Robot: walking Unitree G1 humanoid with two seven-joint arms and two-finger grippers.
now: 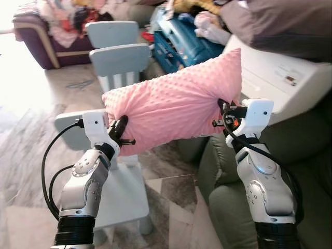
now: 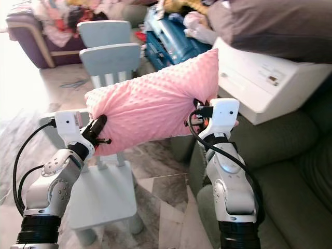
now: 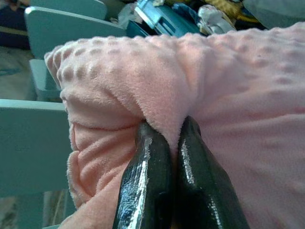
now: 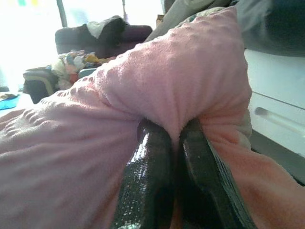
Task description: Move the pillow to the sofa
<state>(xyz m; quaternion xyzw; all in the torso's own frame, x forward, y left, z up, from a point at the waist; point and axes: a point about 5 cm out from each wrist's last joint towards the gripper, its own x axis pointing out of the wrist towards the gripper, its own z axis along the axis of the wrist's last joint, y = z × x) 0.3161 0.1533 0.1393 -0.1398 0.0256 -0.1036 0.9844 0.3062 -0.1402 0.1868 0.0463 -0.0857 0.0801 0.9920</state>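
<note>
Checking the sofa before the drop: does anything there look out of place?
Yes. A white appliance-like box lies tilted across the green sofa, beside the pink pillow pinched by the left gripper and right gripper.

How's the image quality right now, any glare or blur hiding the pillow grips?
Eye views: strong window glare washes out the upper left floor; the pink pillow stays clear. Left wrist view: left gripper fingers sharp, pinching fabric. Right wrist view: blown-out window behind, right gripper darker but readable.

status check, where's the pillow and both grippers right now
Left gripper and right gripper both pinched shut on pink pillow, one at each end. Pillow held up in the air. Green sofa at robot's right, white box sitting on it.
</note>
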